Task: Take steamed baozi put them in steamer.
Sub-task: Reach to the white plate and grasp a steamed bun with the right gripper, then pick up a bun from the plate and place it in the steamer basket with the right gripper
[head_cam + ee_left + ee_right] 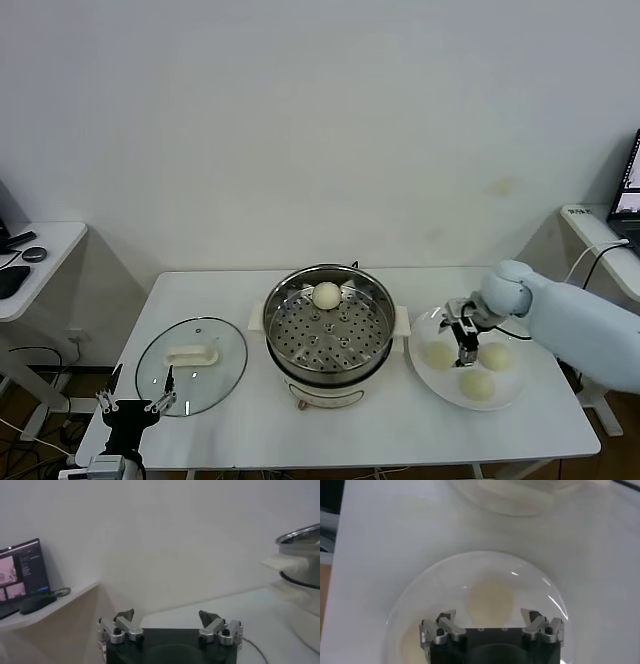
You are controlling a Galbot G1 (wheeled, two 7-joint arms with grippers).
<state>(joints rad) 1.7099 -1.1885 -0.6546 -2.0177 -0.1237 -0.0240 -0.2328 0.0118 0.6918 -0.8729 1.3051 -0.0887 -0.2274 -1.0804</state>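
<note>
The steamer (328,335) stands mid-table with one steamed baozi (326,295) on the far side of its perforated tray. Three more baozi (439,354), (495,356), (477,384) lie on the white plate (430,378) to its right. My right gripper (467,358) hovers open just above the plate, among these buns. In the right wrist view one baozi (489,600) lies just beyond the open right gripper (489,616), untouched. My left gripper (135,405) is parked open at the table's front left corner; the left wrist view shows the left gripper (170,616) with nothing in it.
A round glass lid (191,365) with a white handle lies flat left of the steamer, close to the left gripper. Side tables stand off both ends of the table, the left one (40,255) carrying a mouse and a laptop (22,572).
</note>
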